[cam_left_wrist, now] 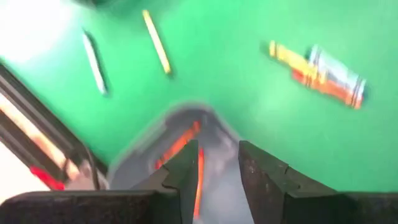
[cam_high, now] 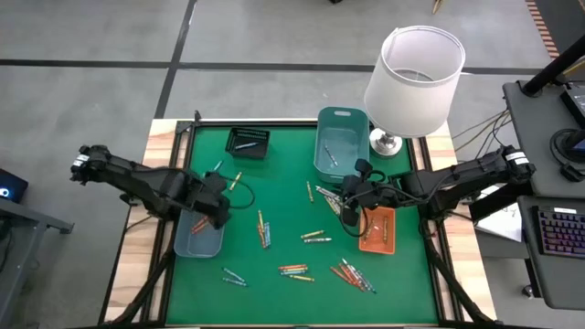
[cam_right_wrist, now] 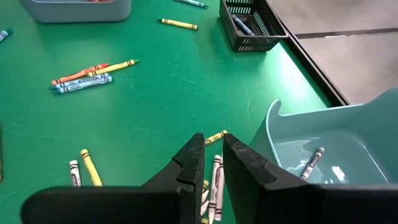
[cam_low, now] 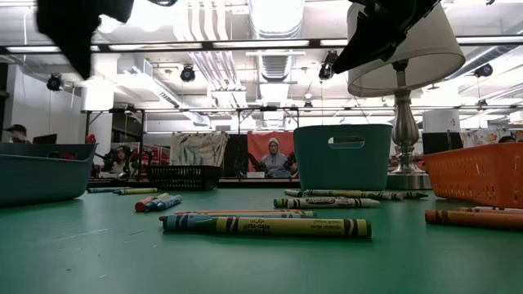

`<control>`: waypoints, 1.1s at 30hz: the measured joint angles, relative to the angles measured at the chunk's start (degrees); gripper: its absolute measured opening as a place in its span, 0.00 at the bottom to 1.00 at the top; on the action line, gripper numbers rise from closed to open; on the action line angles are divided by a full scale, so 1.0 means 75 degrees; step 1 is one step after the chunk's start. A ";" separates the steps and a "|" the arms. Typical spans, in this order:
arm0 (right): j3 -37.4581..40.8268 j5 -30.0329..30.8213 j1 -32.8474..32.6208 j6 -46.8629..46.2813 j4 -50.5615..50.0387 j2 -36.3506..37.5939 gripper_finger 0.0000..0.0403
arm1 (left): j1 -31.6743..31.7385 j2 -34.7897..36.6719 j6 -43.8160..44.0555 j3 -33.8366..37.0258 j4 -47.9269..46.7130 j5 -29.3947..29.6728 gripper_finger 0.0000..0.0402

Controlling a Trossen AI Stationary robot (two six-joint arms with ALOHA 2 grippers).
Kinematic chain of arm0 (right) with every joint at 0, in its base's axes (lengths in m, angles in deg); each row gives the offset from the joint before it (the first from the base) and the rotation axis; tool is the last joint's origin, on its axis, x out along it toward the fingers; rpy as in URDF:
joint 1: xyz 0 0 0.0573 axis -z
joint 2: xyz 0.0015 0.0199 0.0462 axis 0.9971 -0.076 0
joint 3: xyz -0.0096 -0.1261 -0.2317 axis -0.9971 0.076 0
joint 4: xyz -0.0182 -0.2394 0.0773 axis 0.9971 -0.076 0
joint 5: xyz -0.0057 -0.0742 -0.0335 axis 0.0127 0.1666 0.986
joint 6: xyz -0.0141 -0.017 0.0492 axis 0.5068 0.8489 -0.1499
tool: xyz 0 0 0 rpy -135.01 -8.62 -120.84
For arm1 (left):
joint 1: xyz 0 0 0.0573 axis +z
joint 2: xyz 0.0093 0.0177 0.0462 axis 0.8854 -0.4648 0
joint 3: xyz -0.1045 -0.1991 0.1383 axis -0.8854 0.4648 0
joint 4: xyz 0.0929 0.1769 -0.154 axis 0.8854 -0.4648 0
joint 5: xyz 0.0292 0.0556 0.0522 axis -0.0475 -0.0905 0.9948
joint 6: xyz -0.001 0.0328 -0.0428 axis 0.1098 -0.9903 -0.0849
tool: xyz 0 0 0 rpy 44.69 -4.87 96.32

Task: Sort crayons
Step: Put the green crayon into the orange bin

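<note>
Left wrist view is blurred: the left hand, fingers apart and empty, hangs over a grey tray holding orange crayons. Right hand, fingers slightly apart, hovers above white crayons beside the teal bin.

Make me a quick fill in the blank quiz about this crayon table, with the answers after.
1. The left gripper hovers over the grey tray, which holds ____ crayons.
2. The lamp stands beside the ____ bin.
3. The table's mat is ____.
4. The right gripper hangs between the teal bin and the ____ tray.

Answers: orange; teal; green; orange
</note>
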 joint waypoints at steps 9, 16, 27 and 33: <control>0.0001 0.0003 0.0000 0.0070 0.0003 0.0000 0.12 | 0.2332 0.0001 -0.2879 -0.0247 0.0998 0.0375 0.22; 0.0000 0.0008 0.0000 0.0140 0.0006 0.0000 0.12 | 0.4477 -0.0111 -0.4436 0.0768 0.2929 -0.0508 0.22; 0.0093 0.0078 0.0000 0.0241 0.0070 0.0000 0.12 | 0.5070 -0.1757 -0.4690 0.1301 0.3506 -0.0710 0.36; 0.0257 0.0077 0.0000 0.0254 0.0237 0.0000 0.12 | 0.5068 -0.2551 -0.4690 0.1301 0.3562 -0.0704 0.43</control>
